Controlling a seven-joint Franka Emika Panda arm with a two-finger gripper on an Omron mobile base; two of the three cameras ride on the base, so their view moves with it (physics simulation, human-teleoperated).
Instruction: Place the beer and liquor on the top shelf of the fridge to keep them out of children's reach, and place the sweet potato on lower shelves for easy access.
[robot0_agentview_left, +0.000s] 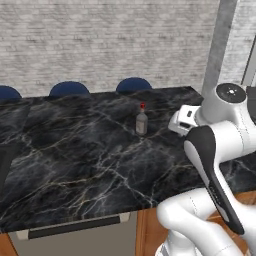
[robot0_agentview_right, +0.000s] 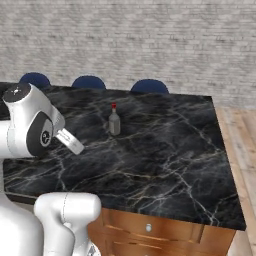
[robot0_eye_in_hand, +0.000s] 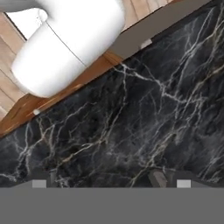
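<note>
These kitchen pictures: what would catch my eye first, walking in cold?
A lone liquor bottle with a red cap stands upright near the middle of a black marble counter veined in white. The big white robot arm looms up close in front. Three blue stools line the counter's far edge, against a pale brick wall.

Glossy white rounded arm (robot0_agentview_left: 220, 150), dark joints

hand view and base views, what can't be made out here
- Gripper: only the fingertips show above the grey band at the hand view's bottom edge; jaws stand wide apart.
- Greyish translucent red-capped liquor bottle on the black marble counter: too small in both base views to read any label or fill level.
- Blue chairs: the counter's far edge hides everything below their rounded tops.
</note>
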